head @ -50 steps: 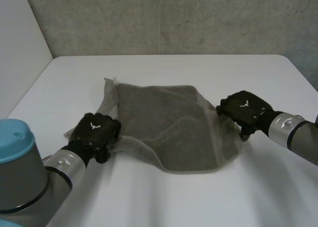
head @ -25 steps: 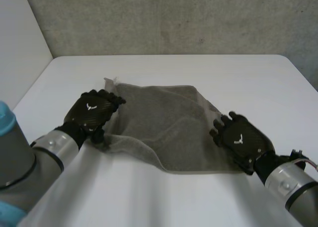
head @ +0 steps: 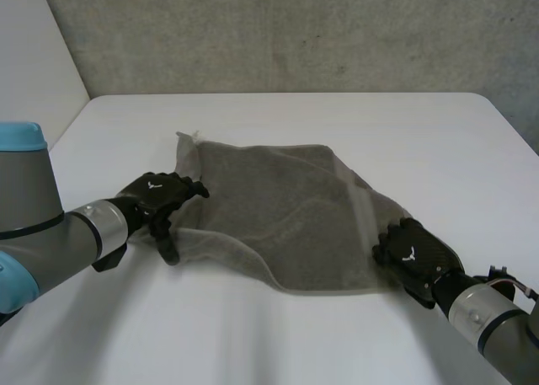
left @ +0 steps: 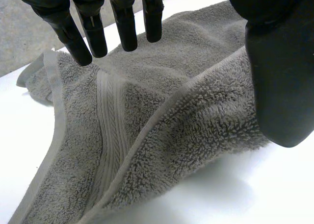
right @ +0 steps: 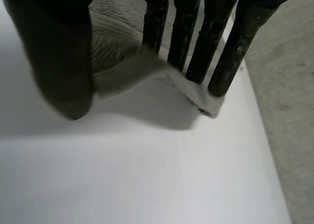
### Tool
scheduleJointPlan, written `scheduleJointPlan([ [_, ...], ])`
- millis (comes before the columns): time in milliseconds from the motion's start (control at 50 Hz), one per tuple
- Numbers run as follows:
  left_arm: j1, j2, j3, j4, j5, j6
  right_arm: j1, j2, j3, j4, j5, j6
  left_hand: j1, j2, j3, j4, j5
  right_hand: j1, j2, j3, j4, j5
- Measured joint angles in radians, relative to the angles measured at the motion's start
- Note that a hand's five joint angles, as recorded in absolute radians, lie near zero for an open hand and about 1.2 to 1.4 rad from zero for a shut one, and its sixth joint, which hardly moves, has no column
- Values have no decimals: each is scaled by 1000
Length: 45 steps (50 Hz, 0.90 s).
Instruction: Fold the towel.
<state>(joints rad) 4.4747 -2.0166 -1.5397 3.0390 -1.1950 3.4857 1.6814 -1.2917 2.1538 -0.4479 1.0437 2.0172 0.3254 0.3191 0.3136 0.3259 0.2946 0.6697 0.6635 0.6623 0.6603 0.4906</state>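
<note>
My left hand (head: 156, 195) and right hand (head: 417, 259) are black, each with a small white forked mark on its back, behind the fingers. My fingers (left: 125, 23) are slim dark rods with blunt tips, and the thumb (left: 277, 77) beside them is thicker and rounded. Behind each hand sits a silver-grey wrist (head: 473, 307) ringed in black, then a grey arm (head: 50, 233). The left one carries a light-blue cap (head: 21, 136).

A white table (head: 295, 115) with rounded far corners spans the scene. A mottled grey concrete wall (head: 295, 31) rises right behind its far edge. A plain white panel (head: 34, 65) stands beside its left edge.
</note>
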Motion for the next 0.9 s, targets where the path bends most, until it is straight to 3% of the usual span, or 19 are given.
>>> scheduleJointPlan([
  [120, 12, 7, -18, 4, -1, 37, 9, 18, -35, -47, 0, 11, 0, 0, 0, 0, 1, 611, 618, 592, 619, 623],
  [140, 15, 8, -20, 4, -1, 44, 10, 19, -39, -49, 0, 14, 0, 0, 0, 0, 1, 631, 633, 619, 643, 653],
  [300, 47, 10, -44, 5, -4, 119, 10, 17, -92, -48, 15, 116, 0, 0, 0, 0, 3, 637, 637, 643, 670, 667],
  [500, 65, 0, -59, 12, -13, 146, -6, 20, -168, -17, 41, 388, 39, 48, 51, 40, 76, 636, 637, 643, 670, 667],
  [900, 81, -42, -79, 119, -51, 142, -50, 26, -223, 128, 55, 437, 768, 772, 783, 765, 786, 636, 637, 643, 670, 667],
])
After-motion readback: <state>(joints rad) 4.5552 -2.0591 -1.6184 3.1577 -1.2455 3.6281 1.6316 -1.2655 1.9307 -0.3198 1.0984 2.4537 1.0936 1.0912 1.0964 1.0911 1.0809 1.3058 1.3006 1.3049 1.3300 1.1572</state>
